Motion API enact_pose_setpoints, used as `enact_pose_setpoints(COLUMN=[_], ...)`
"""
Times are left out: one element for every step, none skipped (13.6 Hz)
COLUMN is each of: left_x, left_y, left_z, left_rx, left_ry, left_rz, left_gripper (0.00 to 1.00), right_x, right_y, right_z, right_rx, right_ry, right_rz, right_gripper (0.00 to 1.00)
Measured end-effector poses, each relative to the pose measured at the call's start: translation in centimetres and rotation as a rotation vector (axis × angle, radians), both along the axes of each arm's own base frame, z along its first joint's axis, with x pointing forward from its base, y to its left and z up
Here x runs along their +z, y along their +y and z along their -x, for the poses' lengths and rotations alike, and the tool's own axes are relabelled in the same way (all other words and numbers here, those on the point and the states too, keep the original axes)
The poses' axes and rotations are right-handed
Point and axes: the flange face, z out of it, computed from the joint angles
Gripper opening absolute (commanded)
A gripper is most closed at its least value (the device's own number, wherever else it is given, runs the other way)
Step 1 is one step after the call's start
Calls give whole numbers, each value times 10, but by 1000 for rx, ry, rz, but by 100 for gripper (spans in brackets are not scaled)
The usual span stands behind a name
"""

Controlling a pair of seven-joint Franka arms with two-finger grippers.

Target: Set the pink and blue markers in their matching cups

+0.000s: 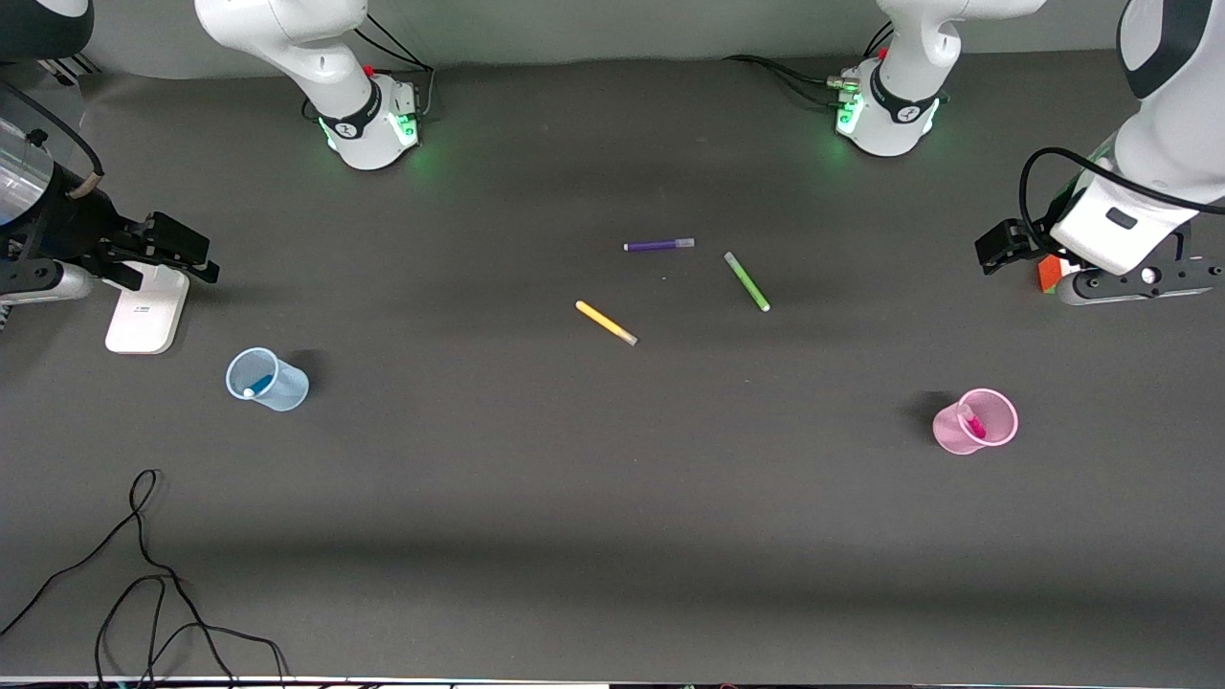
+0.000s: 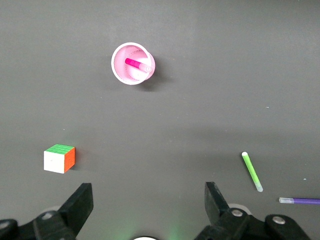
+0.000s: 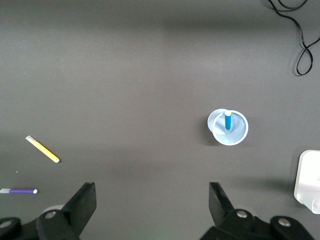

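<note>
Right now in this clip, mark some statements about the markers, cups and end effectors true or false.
1. The pink marker stands in the pink cup. True.
2. The blue marker lies loose on the table. False: it stands in the blue cup.
3. The left end effector is shut on the green marker. False: it is open and holds nothing; that marker lies on the table.
4. The purple marker lies farther from the front camera than the yellow marker. True.
5. The right end effector is open. True.
</note>
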Motion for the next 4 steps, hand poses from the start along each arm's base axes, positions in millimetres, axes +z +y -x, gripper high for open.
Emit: enact_pose_setpoints(left_x=[2,3,4,4], left_y=[-2,-3,-4,-4], left_z=[0,0,0,0], left_rx=[-3,-6,-7,-8], left_ry=[-3,-6,-7,-7], left_rz=[0,0,0,0], left_gripper=[99,99,99,99], right_x=[-4,-9,-13,-16], right_y=[-1,-1,-1,-1], right_z=[-2,-5,-7,-8], right_rx=[0,-1,-1,-1], right_ry=[7,16,23,27], right_rz=[7,13,16,17], right_gripper=[100,100,100,100])
